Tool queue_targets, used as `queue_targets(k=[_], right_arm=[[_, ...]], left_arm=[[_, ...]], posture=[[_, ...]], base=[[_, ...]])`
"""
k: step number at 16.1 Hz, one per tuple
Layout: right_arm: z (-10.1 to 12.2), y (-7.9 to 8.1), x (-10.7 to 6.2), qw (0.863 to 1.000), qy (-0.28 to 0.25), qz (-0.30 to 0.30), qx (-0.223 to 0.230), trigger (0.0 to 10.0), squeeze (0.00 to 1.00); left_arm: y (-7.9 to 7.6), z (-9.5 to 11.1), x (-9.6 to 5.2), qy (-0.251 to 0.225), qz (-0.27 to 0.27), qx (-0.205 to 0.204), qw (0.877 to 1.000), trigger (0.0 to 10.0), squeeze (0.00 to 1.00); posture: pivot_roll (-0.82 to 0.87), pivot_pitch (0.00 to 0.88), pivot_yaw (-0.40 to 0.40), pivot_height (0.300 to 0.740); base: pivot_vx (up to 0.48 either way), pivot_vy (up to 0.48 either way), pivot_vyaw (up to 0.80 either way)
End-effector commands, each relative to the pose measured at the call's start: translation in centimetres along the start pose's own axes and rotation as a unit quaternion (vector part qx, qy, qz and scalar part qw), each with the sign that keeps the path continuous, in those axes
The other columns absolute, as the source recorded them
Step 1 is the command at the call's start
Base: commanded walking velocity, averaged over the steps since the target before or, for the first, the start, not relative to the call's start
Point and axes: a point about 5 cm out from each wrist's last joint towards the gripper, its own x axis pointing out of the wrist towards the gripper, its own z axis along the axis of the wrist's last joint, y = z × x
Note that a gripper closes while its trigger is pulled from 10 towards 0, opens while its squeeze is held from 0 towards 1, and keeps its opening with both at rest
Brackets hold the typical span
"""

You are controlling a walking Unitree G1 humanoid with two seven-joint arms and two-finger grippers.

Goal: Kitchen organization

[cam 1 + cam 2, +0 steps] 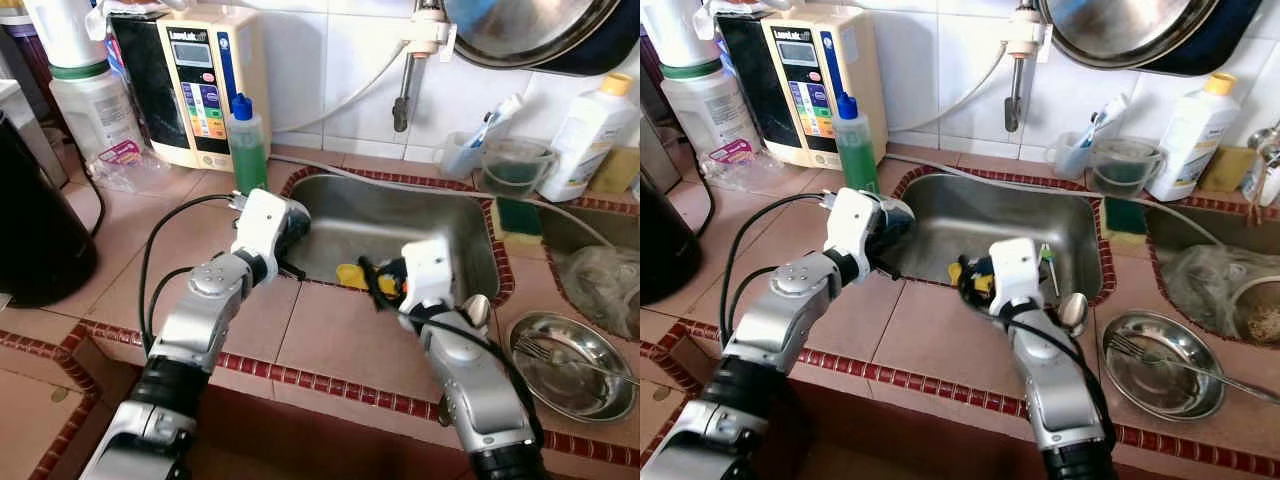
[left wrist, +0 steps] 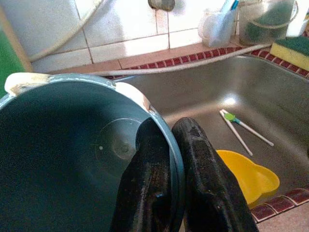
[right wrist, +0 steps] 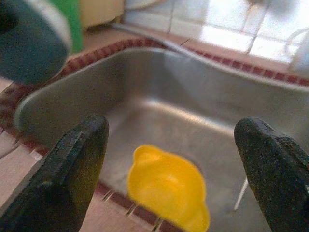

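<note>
We hold teal bowl [image 2: 72, 154] by rim, left gripper [image 2: 178, 159] pinched, over sink [image 1: 400, 215] left edge. Right gripper [image 3: 174, 159] wide above yellow dish [image 3: 169, 186]. We judge dish, chopsticks [image 2: 244, 130] remain.

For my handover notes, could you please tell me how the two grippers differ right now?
The left gripper is shut on the teal bowl's rim at the sink's left edge; the right gripper is open, holding nothing. The right gripper hangs over the yellow dish in the sink. Both have black fingers.
</note>
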Motion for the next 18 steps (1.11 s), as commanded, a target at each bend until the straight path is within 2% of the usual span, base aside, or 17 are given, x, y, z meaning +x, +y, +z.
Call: queue_targets(k=[1, 5, 6, 9, 14, 18], right_arm=[[0.2, 0.1, -0.2, 1.0, 0.001, 0.007, -0.001, 10.0, 0.0], [0.5, 0.4, -1.3, 1.0, 0.001, 0.018, 0.003, 10.0, 0.0], [0.6, 0.4, -2.3, 1.0, -0.003, 0.02, 0.0, 10.0, 0.0], [0.8, 0.1, -3.6, 1.0, -0.004, 0.02, 0.003, 10.0, 0.0], [1.8, -0.7, -7.5, 1.0, -0.007, 0.006, 0.021, 10.0, 0.0], [2.7, -0.2, -8.8, 0.999, -0.013, -0.005, 0.046, 10.0, 0.0]], left_arm=[[-0.2, 0.9, 0.5, -0.008, -0.011, 0.022, 1.0, 10.0, 0.0], [-0.9, 1.1, 1.8, -0.004, -0.043, 0.048, 0.998, 10.0, 0.0], [-1.2, 1.2, 2.2, -0.003, -0.054, 0.058, 0.997, 10.0, 0.0], [-1.2, 1.2, 2.7, 0.003, -0.061, 0.065, 0.996, 10.0, 0.0], [-1.7, 1.2, 4.1, 0.019, -0.094, 0.082, 0.992, 10.0, 0.0], [-2.3, 1.2, 5.0, 0.039, -0.105, 0.087, 0.99, 10.0, 0.0]], posture=[[-0.19, 0.02, 0.042, 0.736], [-0.22, 0.034, 0.076, 0.736], [-0.24, 0.04, 0.094, 0.736], [-0.27, 0.052, 0.118, 0.736], [-0.35, 0.091, 0.188, 0.736], [-0.41, 0.113, 0.232, 0.736]], base=[[0.0, 0.0, 0.0], [0.0, 0.0, 0.0], [0.0, 0.0, 0.0], [0.0, 0.0, 0.0], [0.0, 0.0, 0.0], [0.0, 0.0, 0.0]])
